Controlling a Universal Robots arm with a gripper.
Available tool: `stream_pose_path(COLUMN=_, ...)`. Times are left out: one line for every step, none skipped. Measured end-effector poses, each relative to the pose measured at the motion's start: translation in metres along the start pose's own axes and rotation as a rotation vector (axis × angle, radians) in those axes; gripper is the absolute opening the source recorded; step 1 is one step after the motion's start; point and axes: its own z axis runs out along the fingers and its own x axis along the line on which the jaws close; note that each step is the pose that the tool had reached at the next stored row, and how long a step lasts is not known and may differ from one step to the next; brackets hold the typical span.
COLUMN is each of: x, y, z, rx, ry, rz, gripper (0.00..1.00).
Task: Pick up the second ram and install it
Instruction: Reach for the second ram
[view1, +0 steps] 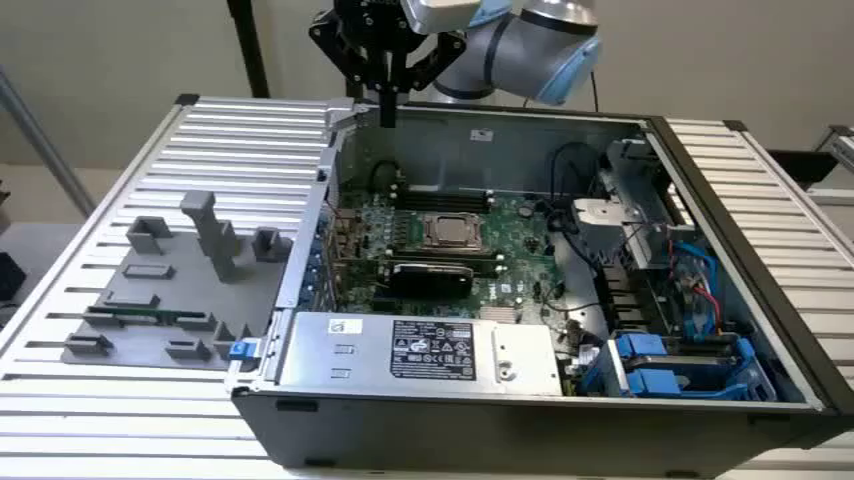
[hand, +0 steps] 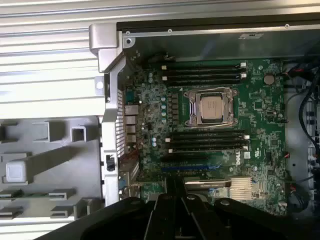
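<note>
Nearest you, the open computer case (view1: 534, 430) stands on the slatted table (view1: 120, 420). Along its front wall lies the silver power supply (view1: 427, 350) with its black label. Blue drive brackets (view1: 667, 365) fill the front corner toward the exterior view's right.

Behind these, the green motherboard (view1: 514, 235) covers the case floor, with the metal-capped CPU socket (view1: 454, 232) near its middle. You can see dark memory slots (hand: 205, 72) on either side of the socket.

Outside the case, toward the exterior view's left, a grey holder tray (view1: 120, 290) lies on the table. The second ram (view1: 140, 316) lies flat in it between low blocks, near the tray's front, well apart from the arm. A tall grey post (view1: 214, 235) stands further back on the tray.

Farthest back, your gripper (view1: 388, 112) hangs above the rear corner of the case. Its fingers are pressed together with nothing between them.
</note>
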Motion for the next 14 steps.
stream_pose_path(x=0.0, y=0.0, z=0.0, rx=-0.0001, ry=0.0, rz=0.0, gripper=0.0)
stream_pose_path(x=0.0, y=0.0, z=-0.0002, rx=0.0, ry=0.0002, rz=0.0, gripper=0.0)
stream_pose_path(x=0.0, y=0.0, z=-0.0003, rx=0.0, ry=0.0003, rz=0.0, gripper=0.0)
stream_pose_path(x=0.0, y=0.0, z=-0.0003, rx=-0.0001, ry=0.0003, rz=0.0, gripper=0.0)
stream_pose_path(x=0.0, y=0.0, z=-0.0004, rx=0.0, ry=0.0004, rz=0.0, gripper=0.0)
stream_pose_path(x=0.0, y=0.0, z=-0.0004, rx=-0.0001, ry=0.0004, rz=0.0, gripper=0.0)
stream_pose_path(x=0.0, y=0.0, z=-0.0004, rx=-0.0001, ry=0.0005, rz=0.0, gripper=0.0)
stream_pose_path(x=0.0, y=0.0, z=-0.0004, rx=0.0, ry=0.0005, rz=0.0, gripper=0.0)
stream_pose_path(x=0.0, y=0.0001, z=-0.0005, rx=0.0001, ry=0.0006, rz=0.0, gripper=0.0)
stream_pose_path(x=0.0, y=0.0001, z=-0.0006, rx=0.0001, ry=0.0006, rz=0.0, gripper=0.0)
stream_pose_path(x=0.0, y=0.0001, z=-0.0006, rx=0.0001, ry=0.0006, rz=0.0, gripper=0.0)
stream_pose_path(x=0.0, y=0.0001, z=-0.0006, rx=0.0, ry=0.0006, rz=0.0, gripper=0.0)
stream_pose_path(x=0.0, y=0.0, z=-0.0007, rx=0.0001, ry=0.0007, rz=0.0, gripper=0.0)
stream_pose_path(x=0.0009, y=-0.0001, z=-0.0007, rx=0.0001, ry=0.0008, rz=0.0, gripper=0.0)
